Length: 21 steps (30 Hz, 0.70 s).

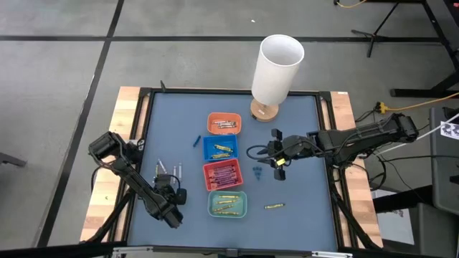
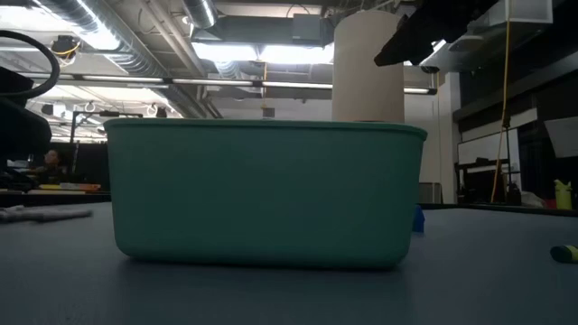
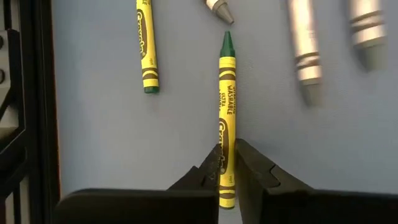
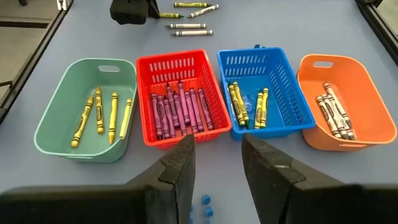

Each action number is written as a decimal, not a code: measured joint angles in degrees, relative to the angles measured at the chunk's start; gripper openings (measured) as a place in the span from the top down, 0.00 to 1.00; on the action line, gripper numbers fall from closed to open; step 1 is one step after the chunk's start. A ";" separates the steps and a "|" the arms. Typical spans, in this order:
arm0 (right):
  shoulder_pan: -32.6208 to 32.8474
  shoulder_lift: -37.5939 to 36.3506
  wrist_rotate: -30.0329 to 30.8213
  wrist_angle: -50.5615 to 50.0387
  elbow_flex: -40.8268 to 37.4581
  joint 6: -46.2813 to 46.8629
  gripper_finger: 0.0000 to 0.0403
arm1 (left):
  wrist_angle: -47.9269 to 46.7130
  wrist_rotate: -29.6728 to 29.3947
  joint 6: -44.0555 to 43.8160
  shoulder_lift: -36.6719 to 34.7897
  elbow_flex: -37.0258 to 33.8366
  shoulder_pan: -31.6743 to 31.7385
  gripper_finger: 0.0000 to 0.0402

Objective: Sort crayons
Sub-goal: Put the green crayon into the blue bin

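My left gripper (image 3: pixel 227 174) is down at the mat's near left, shut on a green crayon in a yellow wrapper (image 3: pixel 227 93). Beside it lie another yellow-wrapped crayon (image 3: pixel 147 50) and grey crayons (image 3: pixel 305 53). Four trays stand in a column on the mat: orange (image 4: pixel 311 62), blue (image 4: pixel 273 56), red (image 4: pixel 149 62) and green (image 4: pixel 56 106). Each holds crayons lying on its floor. My right gripper (image 4: pixel 217 171) hovers open, right of the trays, touching nothing. My left gripper pinches the green crayon's wrapped shaft near its blunt end (image 3: pixel 227 155) between its two fingers (image 3: pixel 210 173). The fingers come steeply from above and close across the crayon's width. The crayon lies flat on the mat, its green tip (image 3: pixel 227 42) pointing away from the gripper.
A tall white cylinder (image 1: pixel 277 70) stands at the mat's far edge. A loose yellow crayon (image 1: pixel 274 206) lies right of the green tray, a blue one (image 1: pixel 196 140) left of the blue tray, and small blue bits (image 4: pixel 205 202) under my right gripper. Wooden table borders flank the mat.
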 joint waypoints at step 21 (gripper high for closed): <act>-0.04 -0.06 0.00 -5.23 0.00 0.00 0.68 | -1.54 -7.98 3.19 -6.03 2.16 0.06 0.98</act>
